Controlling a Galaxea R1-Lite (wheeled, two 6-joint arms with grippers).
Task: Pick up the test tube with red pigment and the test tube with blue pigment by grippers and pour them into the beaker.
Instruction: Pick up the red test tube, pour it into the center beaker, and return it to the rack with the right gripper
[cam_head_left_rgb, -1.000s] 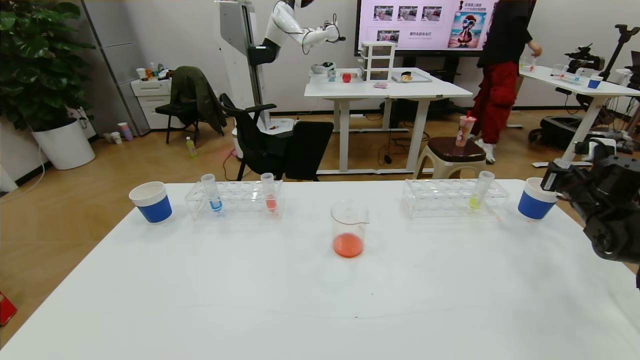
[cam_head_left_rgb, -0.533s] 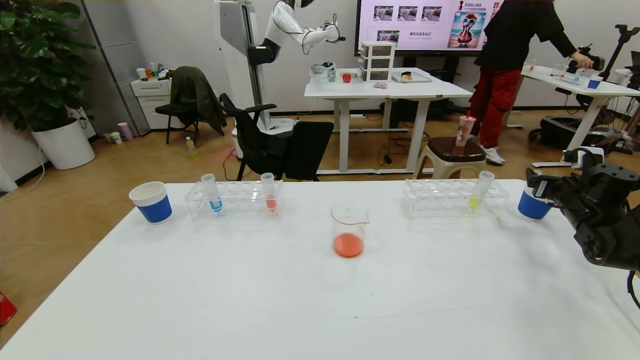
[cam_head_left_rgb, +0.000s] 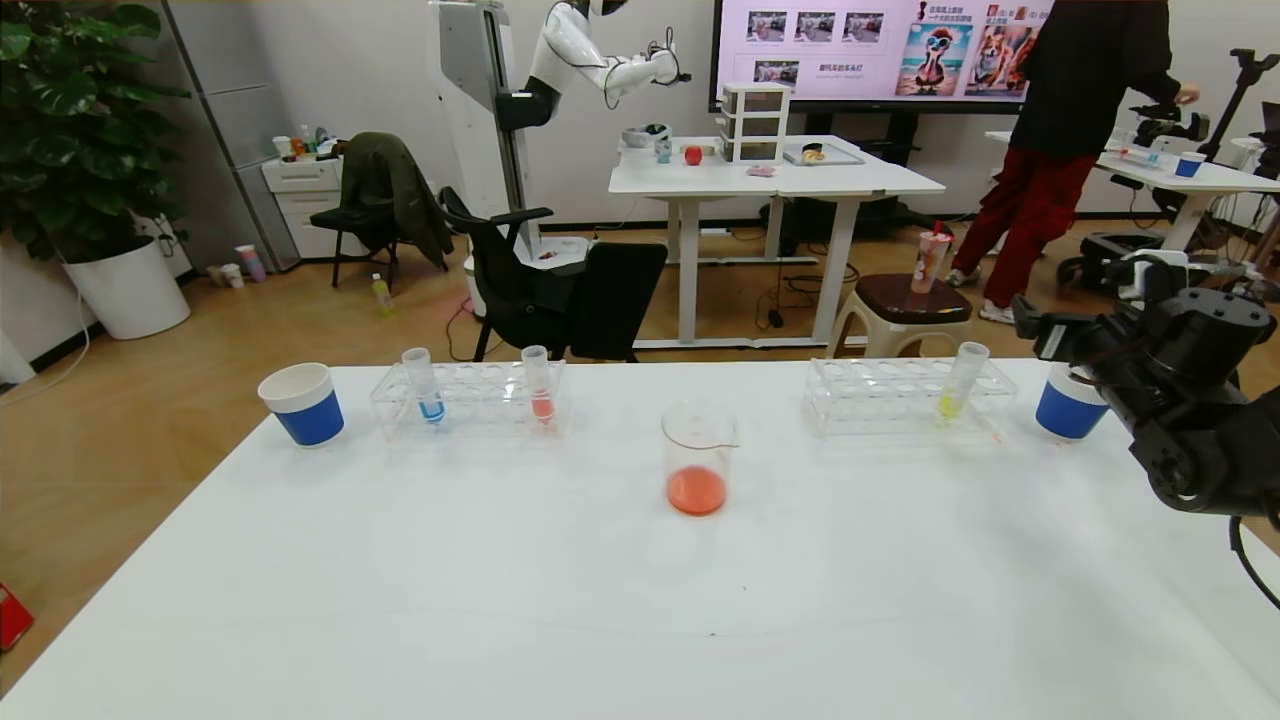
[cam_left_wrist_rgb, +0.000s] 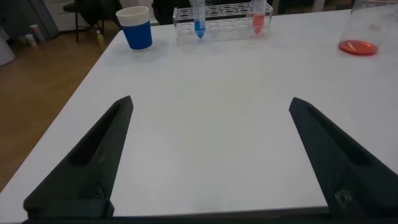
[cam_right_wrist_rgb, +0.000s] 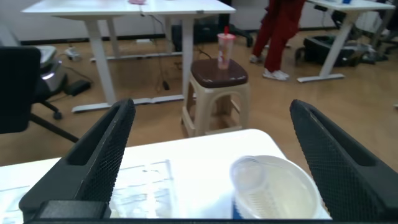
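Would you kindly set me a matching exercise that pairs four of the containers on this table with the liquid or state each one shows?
Column one:
1. small clear glass beaker
2. slim clear tube in the left rack's outer end
3. slim clear tube in the right rack
4. white-and-blue paper cup under the right gripper

Column two:
A. yellow-green liquid
B. a clear tube inside
C. red-orange liquid at the bottom
D. bright blue liquid

Pairs: 1-C, 2-D, 3-A, 4-B
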